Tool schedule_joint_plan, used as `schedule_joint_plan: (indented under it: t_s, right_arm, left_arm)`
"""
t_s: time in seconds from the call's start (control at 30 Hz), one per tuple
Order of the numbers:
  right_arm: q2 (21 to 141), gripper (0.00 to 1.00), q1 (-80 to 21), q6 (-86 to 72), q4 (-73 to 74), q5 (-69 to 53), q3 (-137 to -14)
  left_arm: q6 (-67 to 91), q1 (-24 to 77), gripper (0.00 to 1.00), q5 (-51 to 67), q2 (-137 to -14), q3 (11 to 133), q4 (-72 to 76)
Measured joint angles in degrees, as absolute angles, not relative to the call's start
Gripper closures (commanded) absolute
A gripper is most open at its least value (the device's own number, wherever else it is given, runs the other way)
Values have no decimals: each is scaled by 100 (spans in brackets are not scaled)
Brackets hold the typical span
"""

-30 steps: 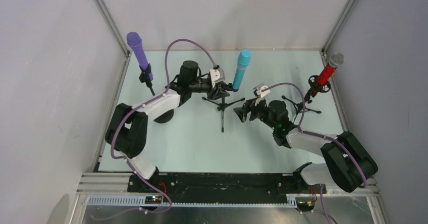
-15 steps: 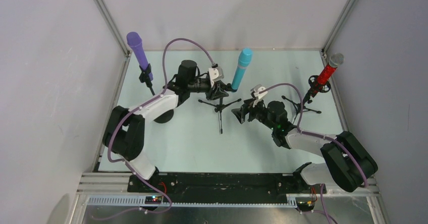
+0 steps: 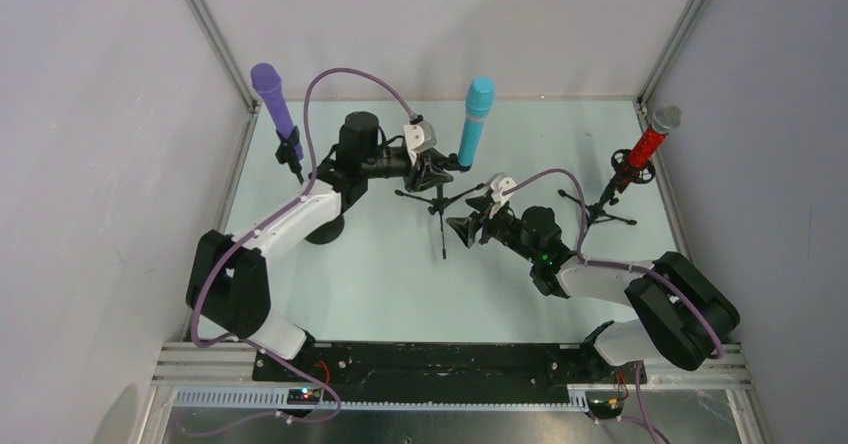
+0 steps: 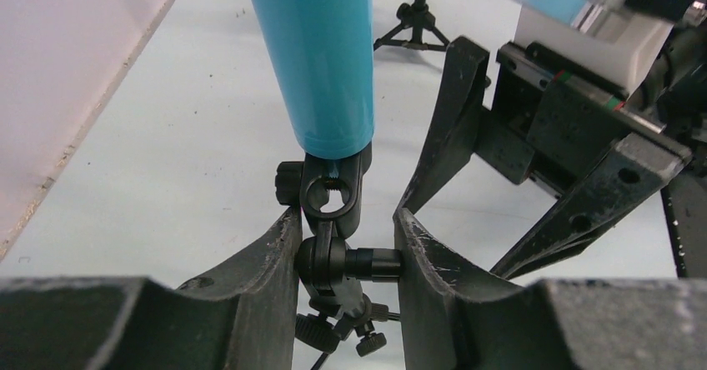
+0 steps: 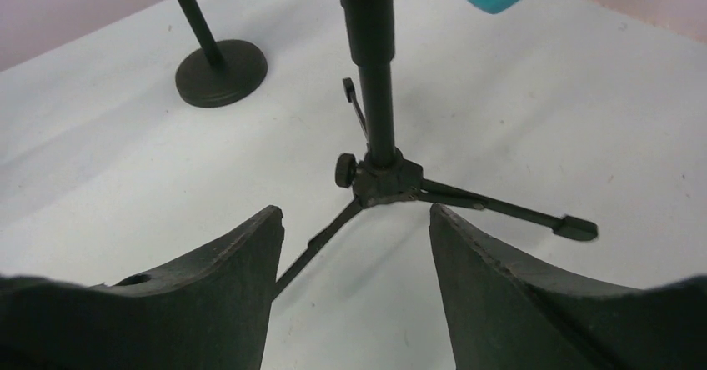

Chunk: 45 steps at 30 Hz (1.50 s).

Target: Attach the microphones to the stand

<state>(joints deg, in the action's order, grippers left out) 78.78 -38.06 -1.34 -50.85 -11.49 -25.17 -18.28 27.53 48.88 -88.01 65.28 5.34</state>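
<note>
A teal-blue microphone (image 3: 475, 119) (image 4: 317, 53) sits in the clip of the middle tripod stand (image 3: 440, 209). My left gripper (image 3: 432, 171) (image 4: 346, 220) is shut on that stand's black swivel joint (image 4: 333, 262), just below the clip. The right gripper (image 3: 463, 230) (image 5: 354, 213) is open and empty, well above the table, facing the tripod hub (image 5: 382, 178) without touching it. The purple microphone (image 3: 270, 94) stands on a round-base stand at the left. At the right, the red microphone (image 3: 648, 144) is on another tripod stand (image 3: 600, 209).
The round base (image 3: 325, 230) (image 5: 221, 72) of the purple microphone's stand sits beside my left arm. Tripod legs (image 5: 500, 207) spread over the pale green table (image 3: 380, 284). White enclosure walls stand close on three sides.
My left gripper has swung the teal-blue microphone and its stand head back and more upright. The right gripper has moved left toward the tripod, and its jaws have narrowed a little.
</note>
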Motion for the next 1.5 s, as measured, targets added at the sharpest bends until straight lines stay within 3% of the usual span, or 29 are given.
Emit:
schedule_joint_plan:
  t_s: [0.8, 1.5]
  right_arm:
    - [8578, 55, -4228, 246, -6287, -744, -2517]
    - [8849, 61, -4394, 375, -6326, -506, -2515]
  left_arm:
    - [-1223, 3190, 100, 4873, -8383, 6549, 974]
    - [-895, 3306, 100, 4936, -8040, 6604, 1192]
